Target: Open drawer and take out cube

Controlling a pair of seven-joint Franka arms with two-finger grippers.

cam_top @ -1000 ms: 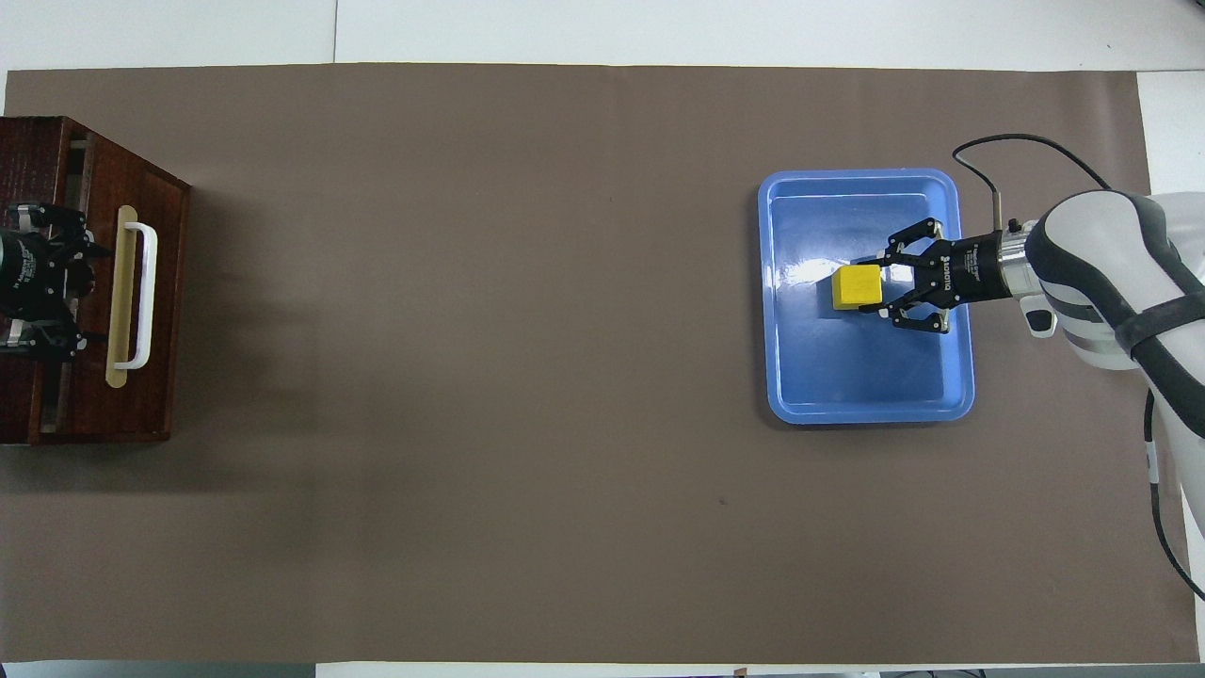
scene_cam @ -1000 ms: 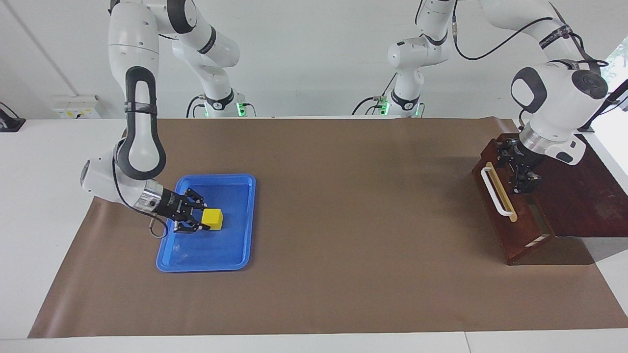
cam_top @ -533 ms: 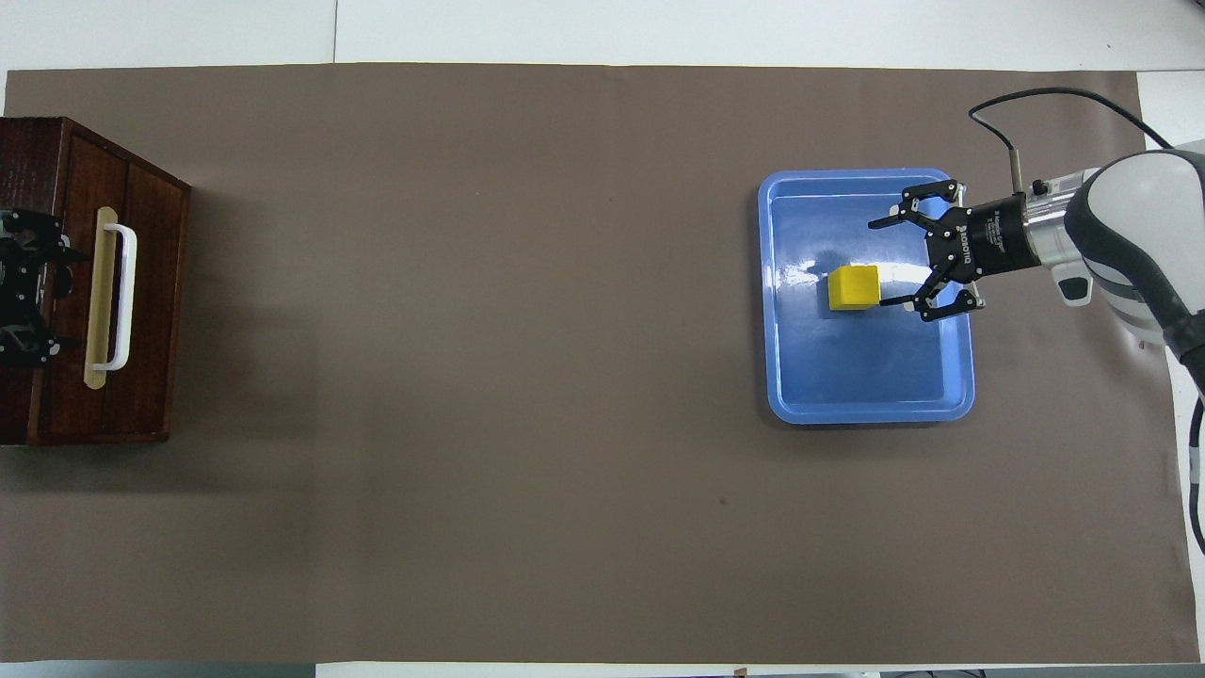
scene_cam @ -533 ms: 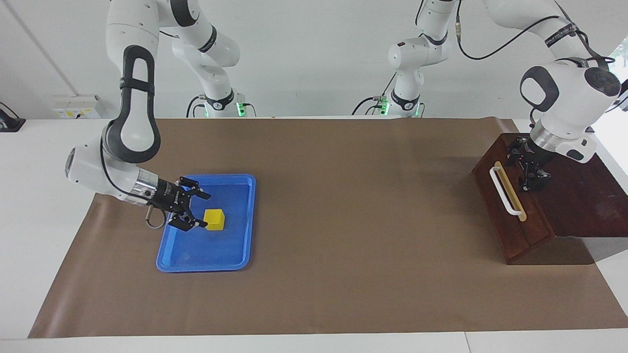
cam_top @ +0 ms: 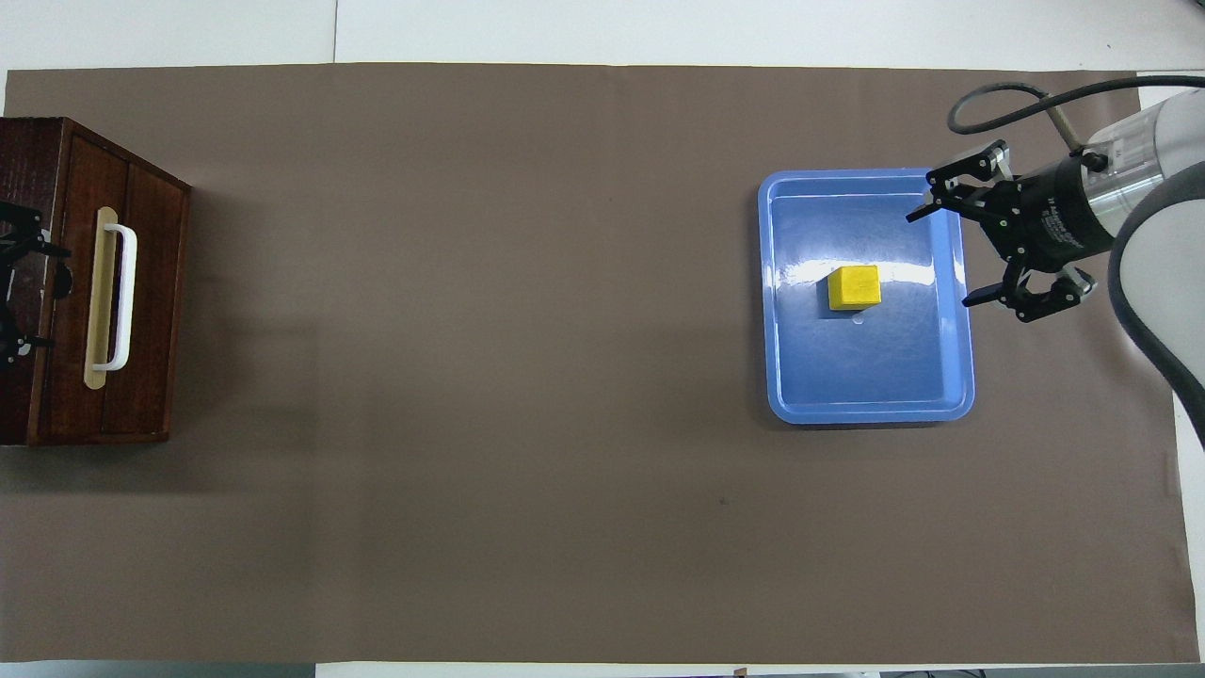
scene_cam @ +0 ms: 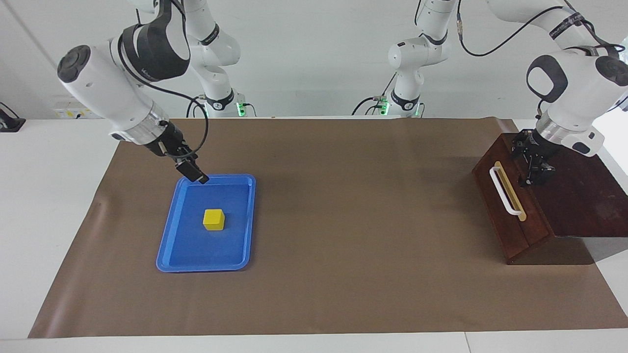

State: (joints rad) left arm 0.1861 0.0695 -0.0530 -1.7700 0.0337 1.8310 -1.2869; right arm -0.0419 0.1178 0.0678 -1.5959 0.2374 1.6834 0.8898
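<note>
The yellow cube (scene_cam: 214, 219) lies alone in the blue tray (scene_cam: 196, 250) at the right arm's end of the table; it also shows in the overhead view (cam_top: 854, 287). My right gripper (scene_cam: 194, 172) is open and empty, raised over the tray's edge nearest that arm (cam_top: 941, 259). The drawer (scene_cam: 512, 215) with its white handle (scene_cam: 505, 192) sits shut in the dark wooden box at the left arm's end (cam_top: 141, 301). My left gripper (scene_cam: 534, 166) is open and empty over the box top, just past the drawer front (cam_top: 24, 287).
Brown paper (scene_cam: 373, 196) covers the table between the tray (cam_top: 866, 377) and the box. The white table edge (scene_cam: 49, 162) shows around the paper.
My right gripper has left the cube in the tray, then risen and drawn back toward its arm. The drawer has slid shut and my left gripper has pulled back over the box.
</note>
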